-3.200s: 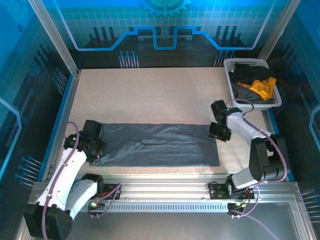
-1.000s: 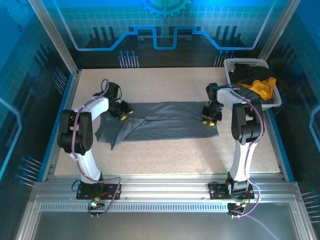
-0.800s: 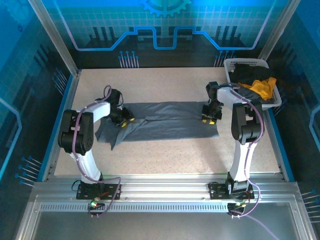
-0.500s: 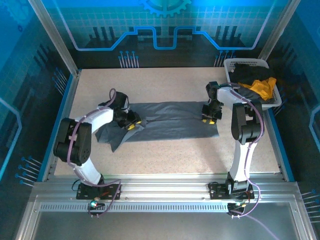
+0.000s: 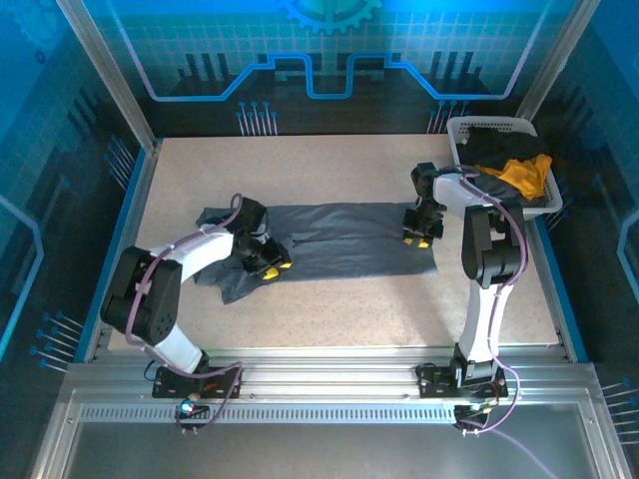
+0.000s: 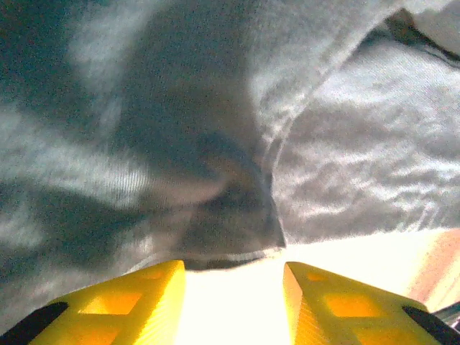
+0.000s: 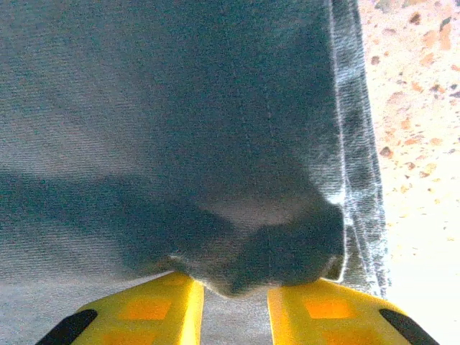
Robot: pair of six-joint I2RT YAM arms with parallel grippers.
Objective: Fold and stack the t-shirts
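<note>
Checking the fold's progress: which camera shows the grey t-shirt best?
Top external: the whole grey t-shirt is visible, with the left gripper and right gripper on it. Left wrist shows bunched folds up close; right wrist, a hemmed edge.

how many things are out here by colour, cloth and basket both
grey t-shirt: 1
black cloth: 1 heap
orange-yellow cloth: 1
white basket: 1
total: 4
</note>
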